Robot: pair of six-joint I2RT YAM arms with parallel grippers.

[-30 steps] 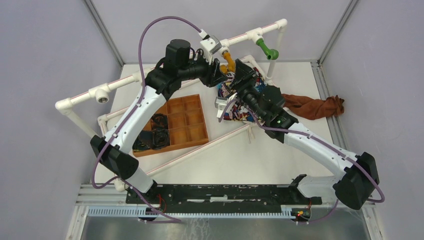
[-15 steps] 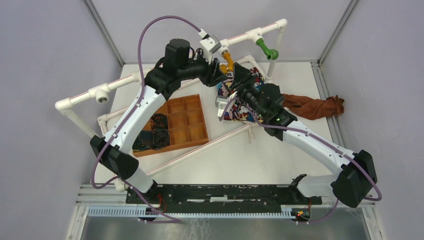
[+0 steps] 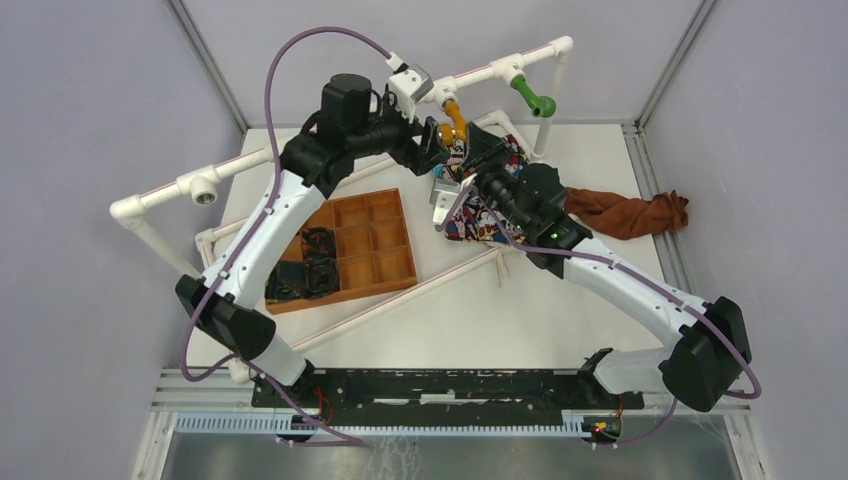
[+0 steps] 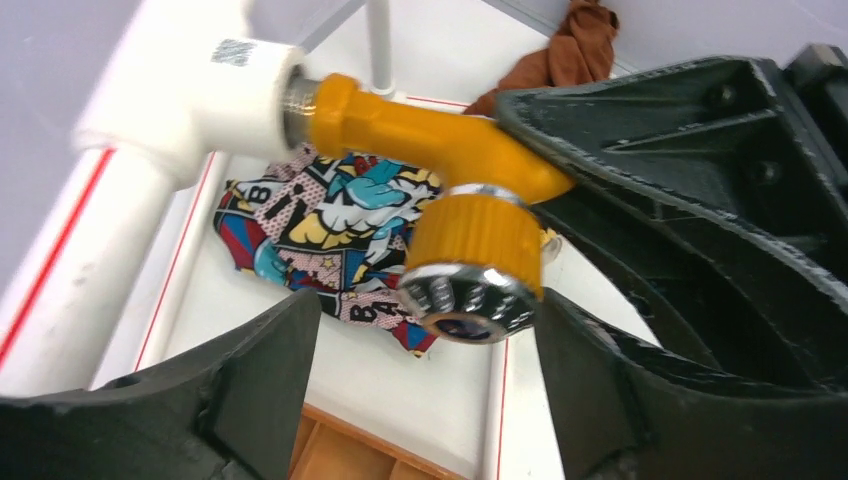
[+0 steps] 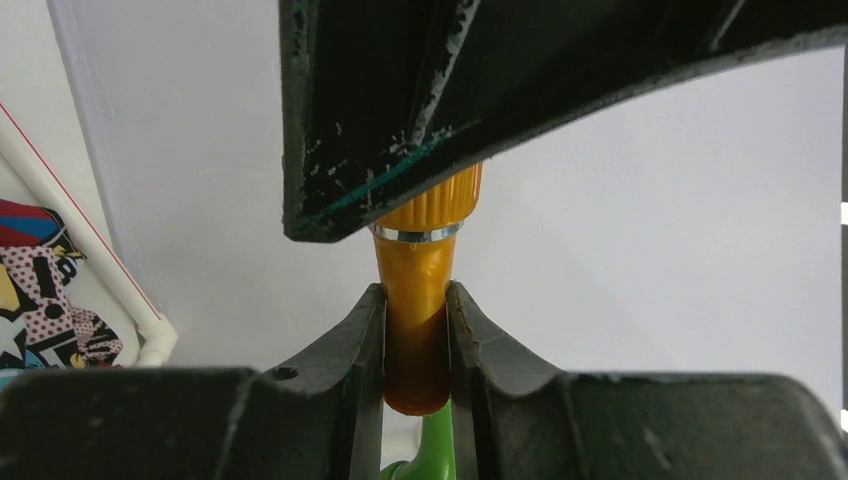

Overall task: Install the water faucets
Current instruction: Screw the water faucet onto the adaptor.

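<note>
The glossy orange-yellow plastic tap, with a ribbed chrome-capped knob, sits screwed into a white pipe T-fitting. The right pincer clamps its spout; the left pincer gapes around the knob.

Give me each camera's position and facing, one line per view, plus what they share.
Top external: above and behind the bases, looking down at the table; the left arm and right arm show.
Left wrist: on the left arm, facing the orange-yellow faucet at its white T-fitting; the left end effector stands open around the knob.
Right wrist: on the right arm, looking toward the wall; the right end effector clamps the spout.
Shared: all three show that faucet.
</note>
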